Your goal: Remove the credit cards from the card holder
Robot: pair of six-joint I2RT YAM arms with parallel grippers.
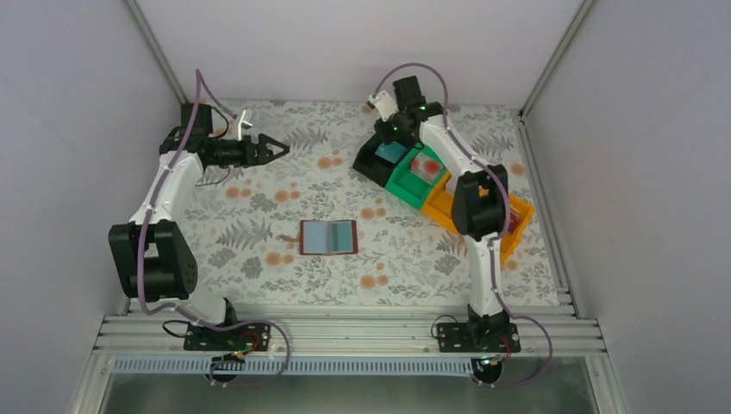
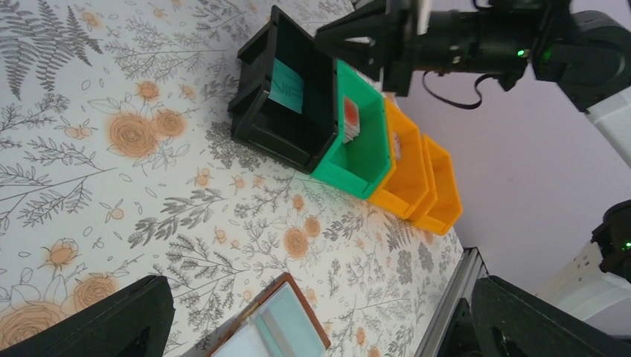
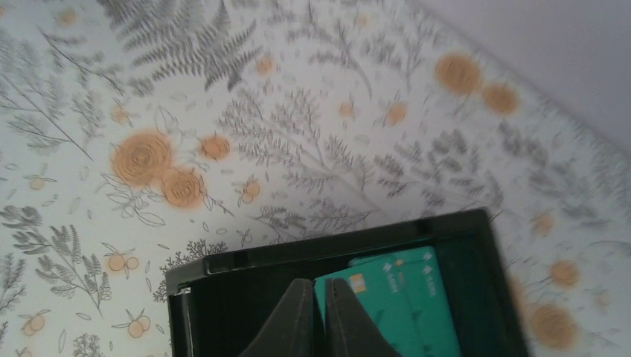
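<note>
The right hand [image 3: 318, 291] hangs over a black bin [image 3: 298, 257] at the bottom of the view, its two dark fingers drawn almost together with only a thin slit between them and nothing visible in it. Inside the bin, just right of the fingers, lie teal credit cards [image 3: 408, 299], overlapping and tilted. The bin stands on the bench [image 3: 223, 111], whose cover is printed with grey ferns and orange flowers, and a pale wall [image 3: 551, 44] fills the upper right corner.

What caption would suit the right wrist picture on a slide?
Closed right gripper hovering over teal cards lying in a black bin on floral cloth.
</note>
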